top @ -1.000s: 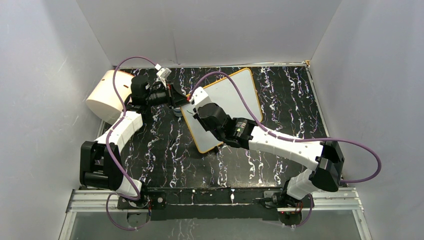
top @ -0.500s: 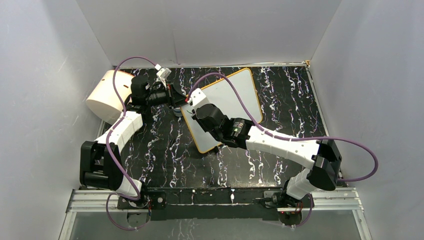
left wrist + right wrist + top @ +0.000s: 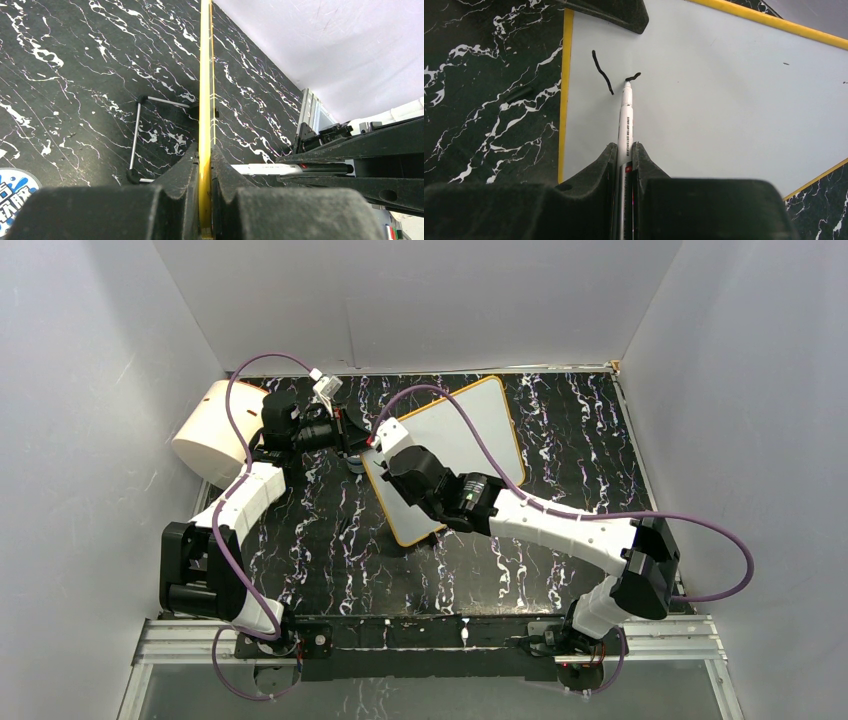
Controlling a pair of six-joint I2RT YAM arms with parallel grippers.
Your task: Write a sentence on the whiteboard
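Note:
The whiteboard (image 3: 470, 425) stands tilted on the marbled table, its yellow rim (image 3: 205, 75) seen edge-on in the left wrist view. My left gripper (image 3: 205, 150) is shut on that rim at the board's upper left corner (image 3: 366, 445). My right gripper (image 3: 624, 146) is shut on a white marker (image 3: 626, 115), and the marker's tip touches the white surface (image 3: 724, 100). Of the sentence, two short black strokes (image 3: 602, 72) show near the tip. The right gripper (image 3: 392, 455) hangs over the board's left part.
A big cream cylinder (image 3: 210, 435) lies at the back left beside the left arm. A thin wire stand (image 3: 135, 135) props the board from behind. A blue sticker (image 3: 10, 195) is on the table. White walls close in on three sides.
My right arm has shifted very slightly over the board with the marker. The left arm and the board have stayed put.

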